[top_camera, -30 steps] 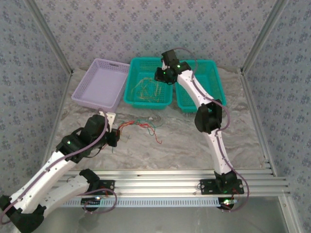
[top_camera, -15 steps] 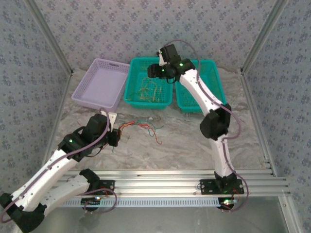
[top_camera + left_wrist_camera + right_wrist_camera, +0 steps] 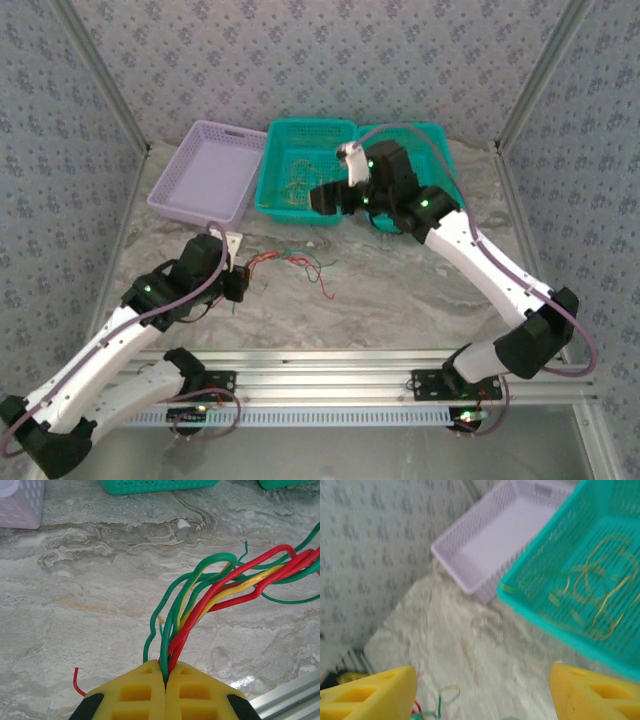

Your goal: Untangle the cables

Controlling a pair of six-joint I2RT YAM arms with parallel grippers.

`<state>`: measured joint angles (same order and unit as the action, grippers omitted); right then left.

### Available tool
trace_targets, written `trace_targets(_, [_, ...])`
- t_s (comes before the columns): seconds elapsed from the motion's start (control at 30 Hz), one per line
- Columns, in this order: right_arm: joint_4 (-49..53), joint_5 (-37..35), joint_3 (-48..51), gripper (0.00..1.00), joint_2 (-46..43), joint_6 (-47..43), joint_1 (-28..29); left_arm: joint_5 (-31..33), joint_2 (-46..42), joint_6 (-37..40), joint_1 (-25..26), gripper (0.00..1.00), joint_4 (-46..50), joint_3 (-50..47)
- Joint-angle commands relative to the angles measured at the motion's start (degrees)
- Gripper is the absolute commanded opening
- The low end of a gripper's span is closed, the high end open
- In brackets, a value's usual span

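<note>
A tangle of red, green and yellow cables lies on the marble table between the arms. My left gripper holds one end of it. In the left wrist view its yellow fingers are pressed together on the cables, which fan up and to the right. My right gripper hovers over the front edge of the middle teal basket, open and empty. In the right wrist view the right gripper shows a wide gap, with blurred cable ends below it. Several yellow cables lie in that basket.
A lilac basket stands at the back left, with nothing in it. A second teal basket stands at the back right, partly behind the right arm. An aluminium rail runs along the near edge.
The right arm has swung up and back from above the teal basket toward its front edge, and its jaws have opened wider. The left arm and its cables have stayed still.
</note>
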<state>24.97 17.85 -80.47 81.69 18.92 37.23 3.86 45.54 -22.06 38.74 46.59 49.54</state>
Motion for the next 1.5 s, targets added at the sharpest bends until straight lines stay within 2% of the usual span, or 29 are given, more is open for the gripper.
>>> trace_targets(0.0, [-3.2, 4.0, 5.7, 0.72, -4.0, -1.6, 1.6, -1.4, 0.2, 0.9, 0.1, 0.0, -0.1, 0.4])
trace_targets(0.07, [-3.9, 3.4, 9.5, 0.72, -5.8, -1.5, 2.5, -2.1, 0.5, 1.1, 0.1, 0.0, -0.3, 0.3])
trace_targets(0.23, [-9.4, 8.1, 19.7, 0.71, -8.0, -0.8, 4.8, -2.3, 0.9, 1.0, 0.0, 0.0, -0.3, 0.3])
trace_targets(0.4, [-12.3, 7.4, 22.4, 0.69, -6.5, -1.4, 8.4, -2.5, 1.1, 1.1, 0.1, 0.0, -0.5, 0.3])
trace_targets(0.53, [-12.3, 7.3, 21.2, 0.6, -3.7, -1.2, 8.8, -2.5, 1.0, 1.2, 0.1, 0.0, -0.4, 0.3])
trace_targets(0.63, [-11.1, 5.4, 20.5, 0.48, -4.2, -1.9, 8.7, -2.7, 0.9, 1.1, 0.1, 0.0, -0.4, 0.2])
trace_targets(0.73, [-11.8, 5.2, 20.9, 0.27, -4.9, -1.8, 8.2, -2.8, 0.9, 1.2, 0.1, 0.0, -0.6, 0.2])
trace_targets(0.83, [-12.1, 6.2, 20.7, 0.17, -4.5, -1.4, 8.0, -2.9, 1.0, 1.3, 0.1, 0.0, -0.6, 0.2])
trace_targets(0.9, [-12.2, 5.4, 20.7, 0.03, -4.6, -1.2, 7.9, -3.0, 1.1, 1.3, 0.0, 0.0, -0.6, 0.2])
trace_targets(0.93, [-11.7, 4.5, 20.4, 0.0, -4.6, -1.4, 7.9, -3.0, 1.0, 1.3, 0.1, 0.0, -0.6, 0.2])
trace_targets(1.03, [-8.8, 0.2, 19.8, 0.0, -6.0, -2.5, 7.7, -3.1, 1.1, 1.2, 0.1, 0.0, -0.6, 0.2])
trace_targets(1.17, [-2.7, -12.3, 19.1, 0.0, -9.2, -4.9, 7.1, -3.2, 1.3, 1.3, 0.1, 0.0, -0.6, 0.2])
trace_targets(1.27, [0.1, -20.7, 19.4, 0.0, -11.7, -3.4, 4.0, -3.3, 1.5, 1.4, 0.1, 0.0, -0.6, 0.2])
trace_targets(1.47, [1.7, -23.8, 21.7, 0.0, -17.1, 0.3, -3.7, -3.5, 1.8, 1.4, 0.1, 0.0, -0.6, 0.2])
